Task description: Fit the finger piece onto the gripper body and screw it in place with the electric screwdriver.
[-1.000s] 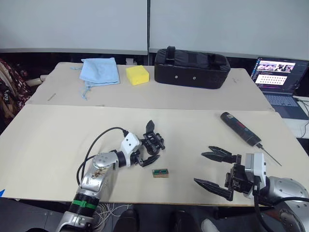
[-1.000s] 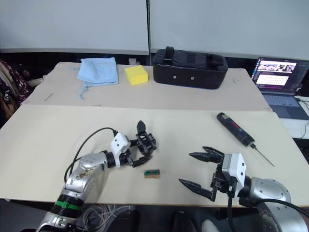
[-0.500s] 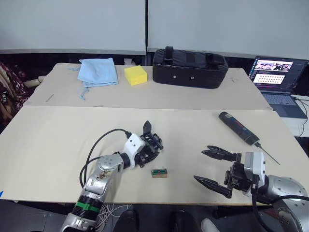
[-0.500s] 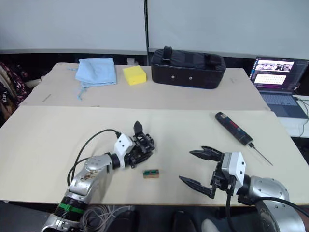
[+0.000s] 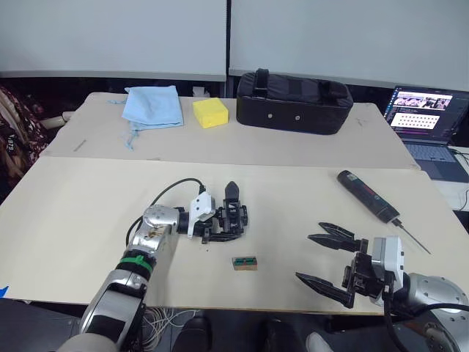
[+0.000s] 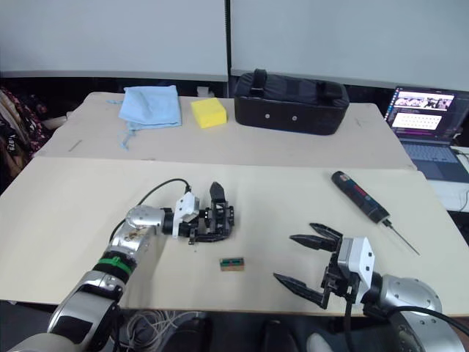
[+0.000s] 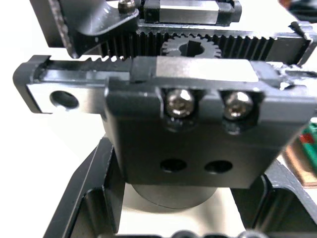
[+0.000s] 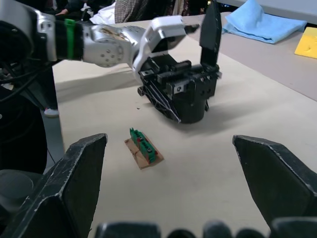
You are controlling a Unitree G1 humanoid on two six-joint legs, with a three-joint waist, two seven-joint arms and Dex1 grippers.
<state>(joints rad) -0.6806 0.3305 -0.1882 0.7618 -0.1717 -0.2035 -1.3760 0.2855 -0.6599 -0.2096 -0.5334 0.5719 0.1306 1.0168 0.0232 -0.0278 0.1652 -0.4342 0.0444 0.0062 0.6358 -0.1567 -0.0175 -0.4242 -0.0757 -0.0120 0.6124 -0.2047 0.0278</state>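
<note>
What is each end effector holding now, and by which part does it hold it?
The left end effector grips the gripper body by its sides on the table. The right end effector is open and holds nothing.

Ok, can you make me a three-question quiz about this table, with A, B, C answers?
1. Where does the electric screwdriver lie?
A. in the black bag
B. on the table, ahead of the right pincer
C. in the left pincer

2. What colour is the sponge?
A. yellow
B. red
C. green

3. What is the left pincer doing?
A. holding the blue cloth
B. closed around the gripper body
C. hanging open over the laptop

Answers: 1 B, it lies loose on the table beyond the open right pincer. 2 A, it is bright yellow beside the blue cloth. 3 B, its fingers clasp the gripper body's sides.
</note>
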